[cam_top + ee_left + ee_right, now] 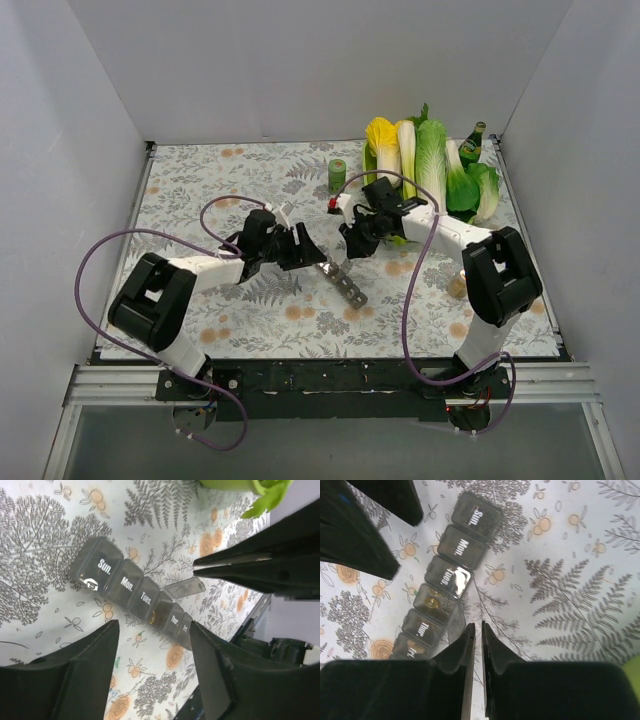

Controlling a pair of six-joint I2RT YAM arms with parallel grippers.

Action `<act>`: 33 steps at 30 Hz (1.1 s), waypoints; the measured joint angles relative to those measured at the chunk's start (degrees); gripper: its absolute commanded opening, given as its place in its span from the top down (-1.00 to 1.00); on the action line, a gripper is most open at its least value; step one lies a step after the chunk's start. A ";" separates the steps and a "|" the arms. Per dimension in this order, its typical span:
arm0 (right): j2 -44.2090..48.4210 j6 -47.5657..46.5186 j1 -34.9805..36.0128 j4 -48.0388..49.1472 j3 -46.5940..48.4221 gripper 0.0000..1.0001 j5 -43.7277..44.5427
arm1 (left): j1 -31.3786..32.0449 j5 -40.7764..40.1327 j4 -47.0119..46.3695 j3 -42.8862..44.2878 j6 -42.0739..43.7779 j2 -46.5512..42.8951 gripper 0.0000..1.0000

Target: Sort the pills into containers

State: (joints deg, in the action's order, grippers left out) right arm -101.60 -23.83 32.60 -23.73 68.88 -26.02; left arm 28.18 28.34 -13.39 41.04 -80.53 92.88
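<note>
The strip of containers [345, 283] lies unheld, one middle lid [185, 587] flipped up. The right gripper [477, 625], fingers pressed almost together, hangs just beside that lid. A nudge could snap it shut or skid the strip, since the left gripper [154, 626] is spread wide over it, apparently gripping nothing. Past "Fri." the strip is hidden behind fingers, and I can't tell if the amber speck [434, 600] in the open compartment is a pill.

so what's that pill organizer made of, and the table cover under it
Pill organizer: smoky translucent plastic, glossy; orange shapes show through its lids and one lid catches glare in the right wrist view. Table cover: a matte, floral-printed sheet, likely fabric or vinyl; cannot tell which.
</note>
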 measured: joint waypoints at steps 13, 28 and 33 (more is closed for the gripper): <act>18.03 -6.82 -1.97 -0.24 -11.41 -0.71 -3.52 | -5.14 -6.78 9.07 6.95 14.32 -8.17 -0.93; 14.95 -1.29 14.40 3.78 -19.30 -0.92 14.36 | -8.44 -14.51 14.69 -0.31 13.94 -23.47 -0.96; 12.15 0.44 14.69 4.81 -19.28 -0.86 16.44 | -9.01 -15.41 14.69 -2.01 15.15 -28.98 -0.96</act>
State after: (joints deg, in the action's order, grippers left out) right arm -89.45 -23.40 47.29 -18.92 49.60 -9.58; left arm 19.18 12.93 1.30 39.03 -65.39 63.90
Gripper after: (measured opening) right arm 0.961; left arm 0.981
